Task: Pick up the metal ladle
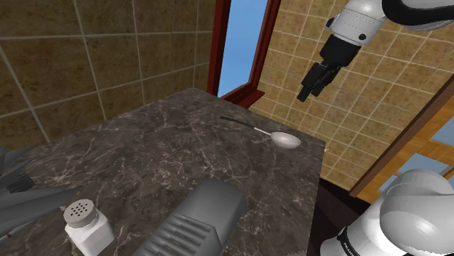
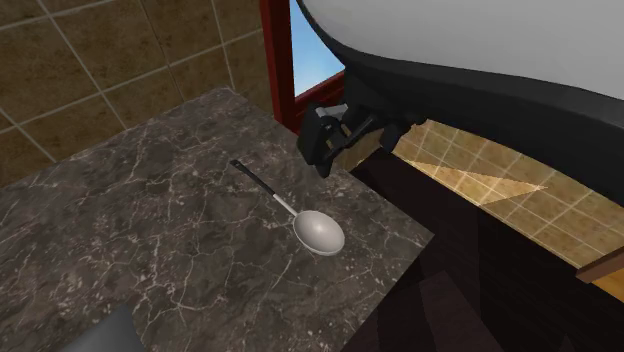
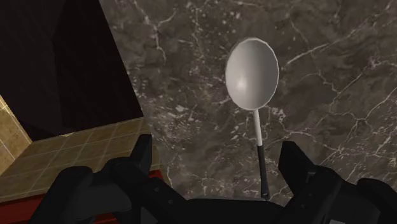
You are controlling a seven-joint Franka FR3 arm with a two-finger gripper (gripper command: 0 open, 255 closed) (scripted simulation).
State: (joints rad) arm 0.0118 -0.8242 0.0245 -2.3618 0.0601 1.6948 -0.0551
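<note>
Lying flat on the marble counter [image 1: 145, 153], near its edge: ladle [image 1: 262, 132] [image 2: 285, 205] [image 3: 253, 89], pale bowl, thin shaft, dark handle tip, untouched. Gripper [image 1: 305, 94] [image 2: 322, 160] [image 3: 216, 153]: poised above the ladle, apart from it, jaws spread, holding nothing. Progress, as judged: positioning over the handle roughly made. Left: descent, closing on the handle, lift.
</note>
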